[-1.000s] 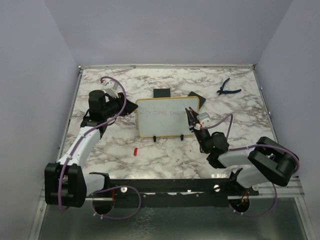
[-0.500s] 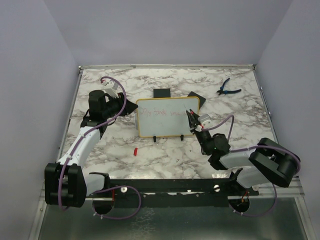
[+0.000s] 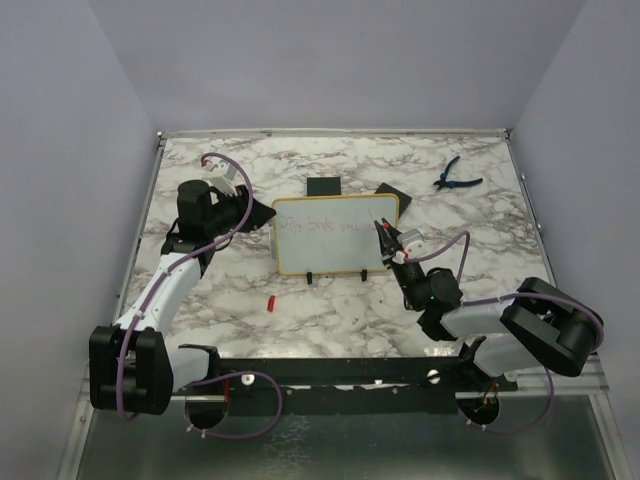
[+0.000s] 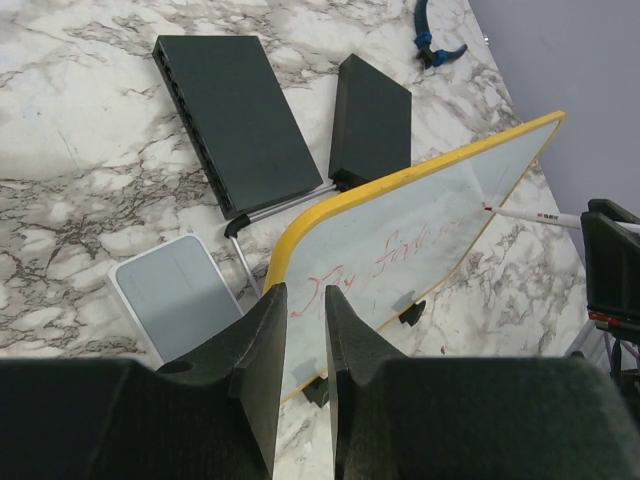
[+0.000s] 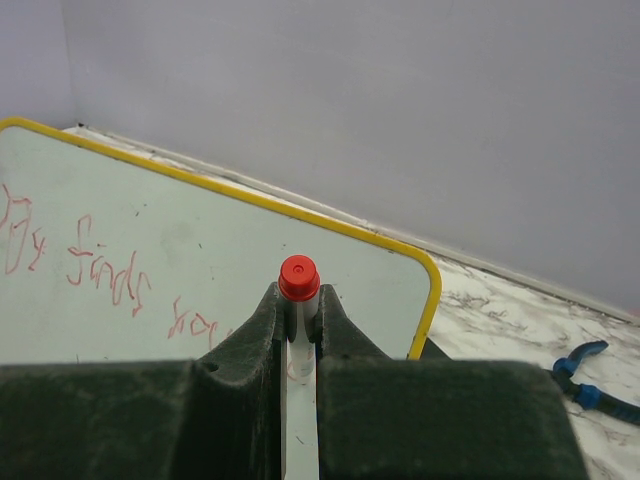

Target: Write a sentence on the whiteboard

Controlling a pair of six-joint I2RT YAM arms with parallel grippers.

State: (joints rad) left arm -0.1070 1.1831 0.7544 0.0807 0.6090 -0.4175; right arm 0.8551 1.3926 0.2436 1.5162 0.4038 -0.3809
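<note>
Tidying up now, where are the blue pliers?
Top view: the pliers lie far right on the table, right of the whiteboard, near the back edge.

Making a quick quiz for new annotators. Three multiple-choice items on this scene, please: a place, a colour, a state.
1. Where on the table do the blue pliers lie?
A) far right
B) near left
C) centre

2. What colour is the frame of the whiteboard?
A) blue
B) yellow
C) green

3. What is the right end effector doing?
A) open, empty
B) shut on the marker
C) shut on the pliers

Answers:
1 A: they lie close to the far right corner.
2 B: a yellow rim shows in every view.
3 B: its fingers clamp the marker's barrel.
</note>
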